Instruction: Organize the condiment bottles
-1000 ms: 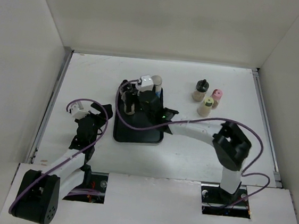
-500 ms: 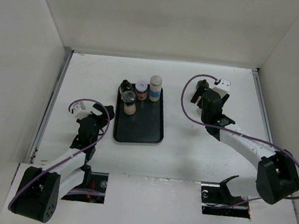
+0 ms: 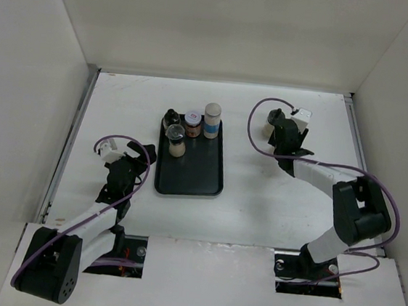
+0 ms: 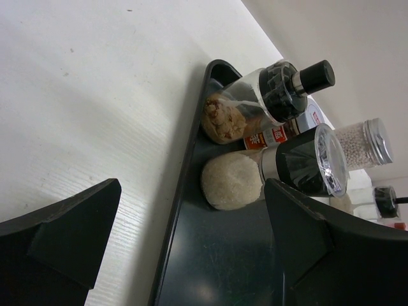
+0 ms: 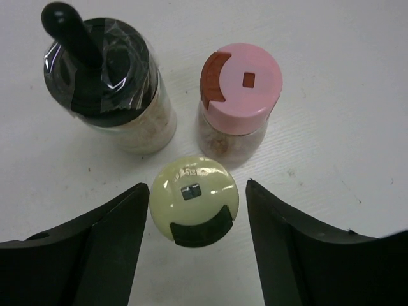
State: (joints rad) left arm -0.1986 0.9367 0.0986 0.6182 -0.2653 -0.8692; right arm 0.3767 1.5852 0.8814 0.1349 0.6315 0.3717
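**Top view.** The tray (image 3: 190, 177) lies mid-bench with 4 bottles crowded at its 12 o'clock end: a tall blue-label one (image 3: 212, 119), a red-label one (image 3: 193, 120), a knob-topped grinder (image 3: 170, 115) and a black-capped one (image 3: 177, 144). Packing them there likely keeps the 6 o'clock half bare for the rest. The right arm (image 3: 311, 175) reaches out to the tray's 2 o'clock and covers the loose group on the bench. Only another black-capped bottle (image 3: 272, 118) shows past it. The left arm (image 3: 113, 180) sits low at the tray's 8 o'clock, seemingly parked out of the way.

**Left wrist.** The left jaws stand wide open and empty, with both fingers (image 4: 64, 236) on either side of the tray's left rim. The 4 tray bottles stand close together, the grinder and the clear-lidded black cap nearest.

**Right wrist.** The right jaws are open and straddle the yellow-capped bottle (image 5: 194, 201). A gap shows on each side, so nothing is gripped yet. The pink-capped bottle (image 5: 239, 95) stands at its 1 o'clock, just beside it, and the black-capped one at its 11 o'clock. Yellow looks the sensible pick: its 3 and 9 o'clock sides are free, so the fingers (image 5: 299, 255) fit without nudging its neighbours. The next step is probably a squeeze, then a lift clear of pink.
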